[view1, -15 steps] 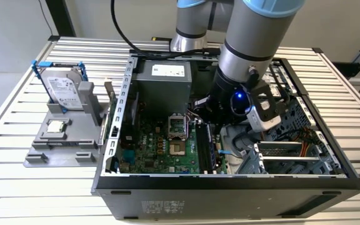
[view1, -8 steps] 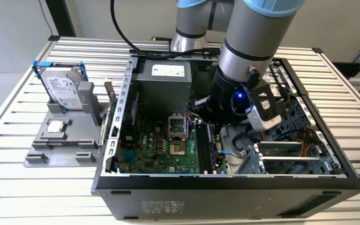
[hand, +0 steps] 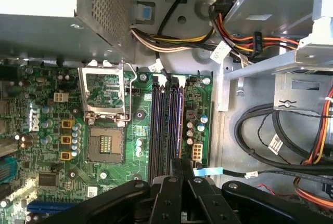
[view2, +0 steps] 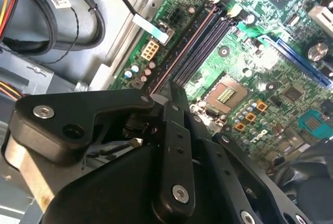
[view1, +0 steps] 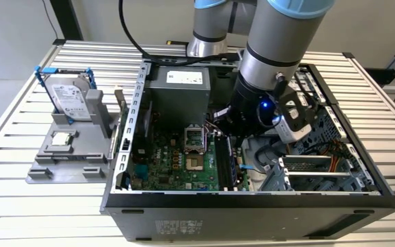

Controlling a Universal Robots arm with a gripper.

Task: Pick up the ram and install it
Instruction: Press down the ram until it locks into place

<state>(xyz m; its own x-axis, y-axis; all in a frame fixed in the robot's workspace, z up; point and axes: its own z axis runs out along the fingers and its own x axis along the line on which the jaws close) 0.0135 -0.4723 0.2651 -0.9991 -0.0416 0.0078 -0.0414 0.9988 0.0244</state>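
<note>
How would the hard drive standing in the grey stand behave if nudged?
The hard drive looks a rigid metal box: probably stiff, heavyish. On edge it could tip, though the blue frame likely steadies it.

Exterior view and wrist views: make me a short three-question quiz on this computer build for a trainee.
1. True or false: the processor sits in the socket.
2. Which is the gripper nearest? A the socket, B the memory slots, C the power supply.
3. Fill in: the hard drive stands outside the case, on the exterior view's ____.

Key: 1 false, it lies on the grey fixture outside the case; 2 B; 3 left.
</note>
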